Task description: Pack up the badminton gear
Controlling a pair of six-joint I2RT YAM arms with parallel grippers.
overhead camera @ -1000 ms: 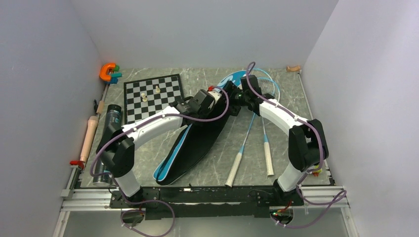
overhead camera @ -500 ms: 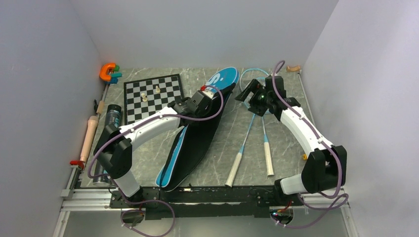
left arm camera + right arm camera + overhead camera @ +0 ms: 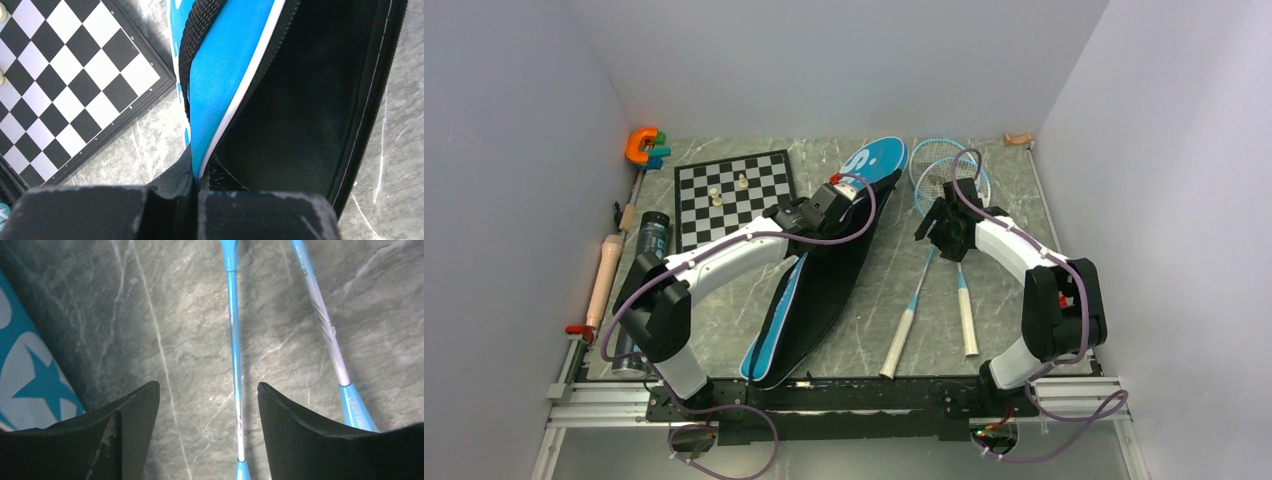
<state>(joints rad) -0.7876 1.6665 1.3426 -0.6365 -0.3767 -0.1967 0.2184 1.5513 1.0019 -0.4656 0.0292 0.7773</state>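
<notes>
left gripper pinches bag (blue flap); right gripper wide, empty.

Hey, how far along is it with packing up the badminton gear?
Early. Done: the blue racket-shaped fabric bag lies open, black lining showing. In hand: the left gripper is shut on its flap edge; the open right gripper hovers over the two light-blue-framed rackets. Left: both rackets and the long black tube lie on the grey marbled table, outside the bag. No shuttlecocks in view.
</notes>
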